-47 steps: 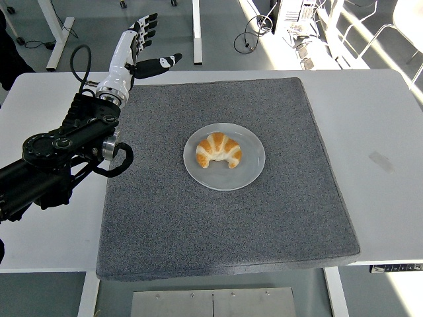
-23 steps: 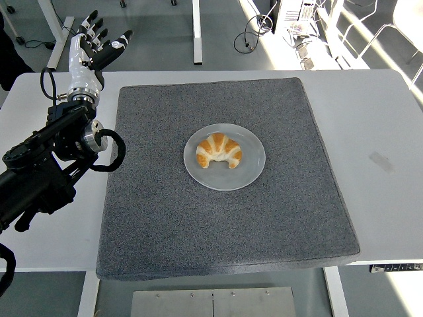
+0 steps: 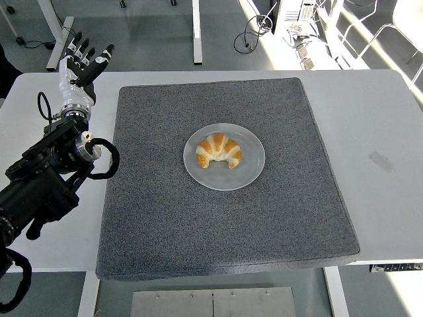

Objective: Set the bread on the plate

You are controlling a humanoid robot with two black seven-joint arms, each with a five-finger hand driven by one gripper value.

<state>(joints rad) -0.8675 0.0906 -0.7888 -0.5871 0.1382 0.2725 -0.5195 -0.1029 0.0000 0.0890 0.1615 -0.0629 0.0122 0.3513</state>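
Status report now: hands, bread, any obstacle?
Left hand open, empty, at table's far left. Right hand not in view. Bread lying on plate. Nothing in the way.

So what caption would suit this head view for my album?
Golden croissant on round grey plate, dark grey mat; robot's left hand open, empty, at the white table's far-left corner.

no readable text, labels or numbers
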